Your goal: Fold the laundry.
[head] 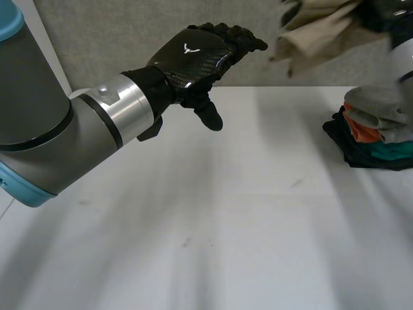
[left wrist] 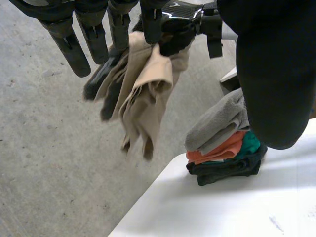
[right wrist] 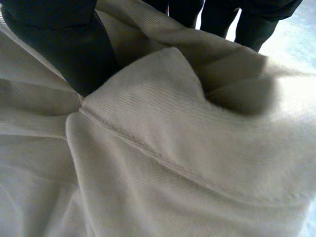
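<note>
The beige cloth hangs bunched in the air beyond the worktop's far edge, clear of its surface; it is gripped in the right robot hand, whose thumb presses into a fold beside a stitched seam; the fabric is a fine twill, creased, its loose ends drooping; the stack of folded clothes sits at the worktop's far right edge; a grey piece lies on top, sagging over an orange piece, then a teal piece, with a dark piece lowest.

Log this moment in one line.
left robot hand: open, empty, raised | right robot hand: shut on beige cloth, aloft | folded stack: on table
</note>
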{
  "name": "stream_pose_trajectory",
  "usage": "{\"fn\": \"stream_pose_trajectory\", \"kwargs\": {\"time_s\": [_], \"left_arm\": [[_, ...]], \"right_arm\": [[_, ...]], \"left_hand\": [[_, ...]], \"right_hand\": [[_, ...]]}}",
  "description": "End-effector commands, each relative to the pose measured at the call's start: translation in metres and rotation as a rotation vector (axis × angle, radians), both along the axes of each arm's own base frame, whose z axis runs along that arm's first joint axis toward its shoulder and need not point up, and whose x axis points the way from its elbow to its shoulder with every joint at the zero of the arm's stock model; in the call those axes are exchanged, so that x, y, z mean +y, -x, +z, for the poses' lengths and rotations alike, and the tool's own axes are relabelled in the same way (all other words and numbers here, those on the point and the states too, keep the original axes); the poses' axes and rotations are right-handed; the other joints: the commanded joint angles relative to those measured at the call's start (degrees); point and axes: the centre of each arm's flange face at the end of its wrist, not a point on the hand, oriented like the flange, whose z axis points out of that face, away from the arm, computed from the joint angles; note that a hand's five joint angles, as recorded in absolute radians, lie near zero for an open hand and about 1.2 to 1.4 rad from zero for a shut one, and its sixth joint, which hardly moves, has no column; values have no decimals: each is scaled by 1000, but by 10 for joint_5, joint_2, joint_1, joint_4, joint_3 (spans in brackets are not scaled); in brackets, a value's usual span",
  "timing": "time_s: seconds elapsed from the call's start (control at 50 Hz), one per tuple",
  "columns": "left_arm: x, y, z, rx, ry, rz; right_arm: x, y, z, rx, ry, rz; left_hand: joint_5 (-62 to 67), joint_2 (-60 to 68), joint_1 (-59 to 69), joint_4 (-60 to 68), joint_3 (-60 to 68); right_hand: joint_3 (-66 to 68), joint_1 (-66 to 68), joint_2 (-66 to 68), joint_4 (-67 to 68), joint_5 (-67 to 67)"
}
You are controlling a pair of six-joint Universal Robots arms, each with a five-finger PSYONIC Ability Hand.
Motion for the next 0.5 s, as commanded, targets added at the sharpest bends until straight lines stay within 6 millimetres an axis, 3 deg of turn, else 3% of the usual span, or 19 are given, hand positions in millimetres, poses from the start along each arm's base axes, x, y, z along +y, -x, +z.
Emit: {"fn": "stream_pose_trajectory", "kwargs": {"time_s": [0.02,0.08,0.1,0.16,0.2,0.28,0.38,0.5], "left_arm": [[2,1,-7,-12,-19,-6],[2,2,-13,-22,-35,-9],[2,2,-17,-29,-45,-9],[2,2,-22,-36,-57,-9],[3,2,-26,-43,-64,-10],[1,3,-33,-51,-75,-10],[1,4,-36,-54,-80,-10],[6,7,-33,-49,-76,-24]], "right_arm": [[-60,102,-45,-41,-73,-19],[-73,128,-73,-37,-109,-26],[-79,140,-95,-25,-140,-26],[-85,162,-131,-4,-191,-31],[-86,188,-165,6,-253,-46],[-78,203,-204,39,-332,-28],[-72,209,-210,66,-347,-36],[-68,209,-184,73,-315,-52]], "left_hand": [[-14,12,17,-3,-8],[-14,12,17,-3,-8],[-14,12,17,-3,-8],[-12,14,19,-1,-6],[-12,14,19,-1,-6],[-12,14,19,-1,-6],[-10,15,21,0,-4],[-12,14,19,-1,-6]], "right_hand": [[128,211,132,112,161],[128,211,132,112,161],[128,211,132,112,161],[128,211,132,112,161],[128,211,132,112,161],[128,211,132,112,161],[128,211,132,112,161],[128,211,132,112,161]]}}
